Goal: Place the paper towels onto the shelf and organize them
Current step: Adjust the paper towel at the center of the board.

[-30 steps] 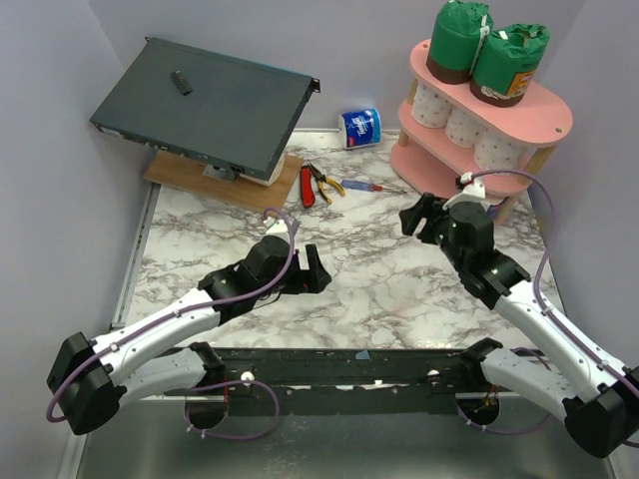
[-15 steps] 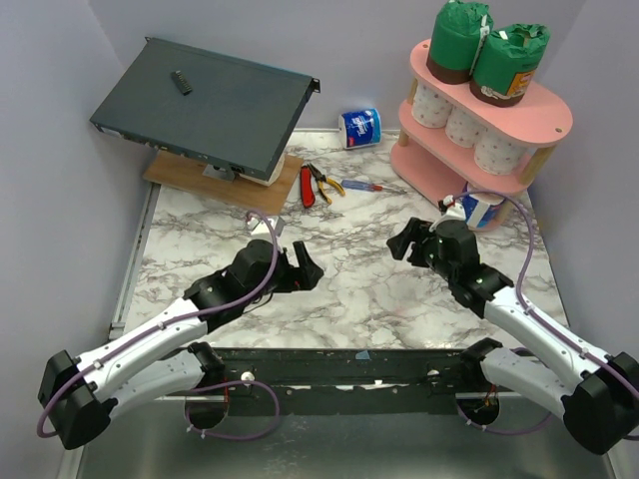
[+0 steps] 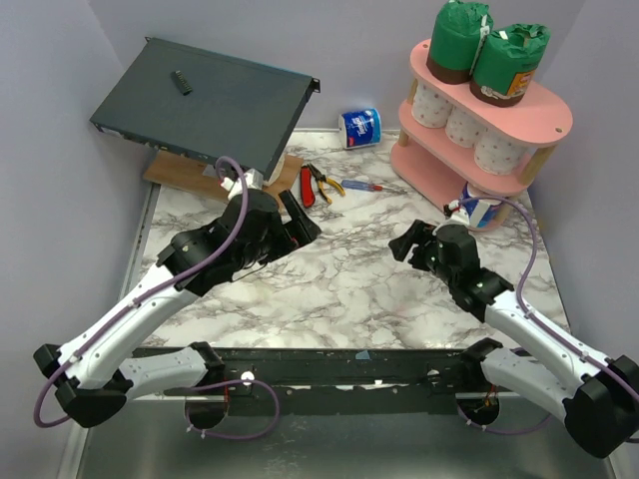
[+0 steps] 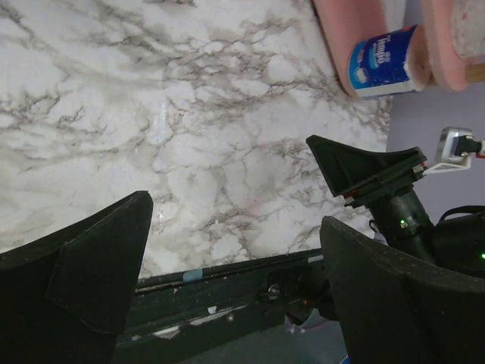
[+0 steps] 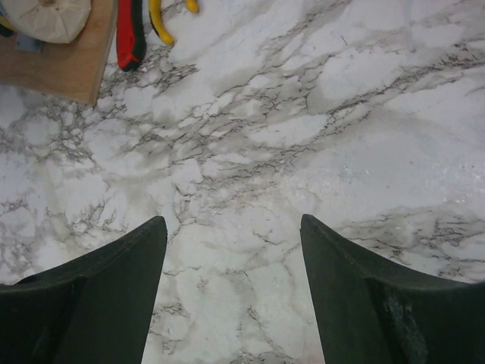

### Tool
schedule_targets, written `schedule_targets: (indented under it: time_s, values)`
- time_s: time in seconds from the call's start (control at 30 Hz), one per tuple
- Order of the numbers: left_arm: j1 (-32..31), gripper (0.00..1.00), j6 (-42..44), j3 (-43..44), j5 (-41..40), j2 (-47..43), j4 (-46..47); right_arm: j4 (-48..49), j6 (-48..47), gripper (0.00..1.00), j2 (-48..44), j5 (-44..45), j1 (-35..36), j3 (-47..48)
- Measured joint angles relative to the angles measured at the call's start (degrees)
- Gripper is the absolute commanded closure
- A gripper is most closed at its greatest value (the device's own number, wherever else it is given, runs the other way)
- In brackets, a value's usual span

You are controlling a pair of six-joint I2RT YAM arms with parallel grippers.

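Left tool (image 4: 235, 212), right tool (image 5: 231, 224) both wide (empty), 1 shelf (image 3: 549, 115), 2 green rolls (image 3: 457, 40), 3 white rolls (image 3: 464, 125), 2 blue-wrapped rolls (image 3: 360, 128).

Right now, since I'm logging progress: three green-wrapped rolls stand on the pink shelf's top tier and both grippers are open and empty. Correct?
Two green-wrapped rolls, not three, stand on the pink shelf's top tier, as the top external view shows. Both the left gripper and right gripper are open and empty.

Robot test cell (a laboratory setup): lilac partition walls (image 3: 60, 120) enclose a marble-patterned surface (image 3: 349, 284) with two arms (image 3: 150, 309) bolted at its edge.
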Motion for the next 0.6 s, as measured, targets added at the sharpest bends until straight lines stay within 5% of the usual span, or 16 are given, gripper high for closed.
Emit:
schedule_targets:
  time_s: [0.27, 0.6]
  values:
    - [0.66, 0.02, -4.92, 2.75, 5.18, 3.93, -10.97, 4.02, 2.49, 0.25, 2.40, 3.93, 0.00, -4.24]
    - [7.43, 0.02, -1.66, 9.68, 10.19, 2.60, -12.17, 15.02, 7.13, 0.26, 31.78, 5.75, 0.00, 8.46]
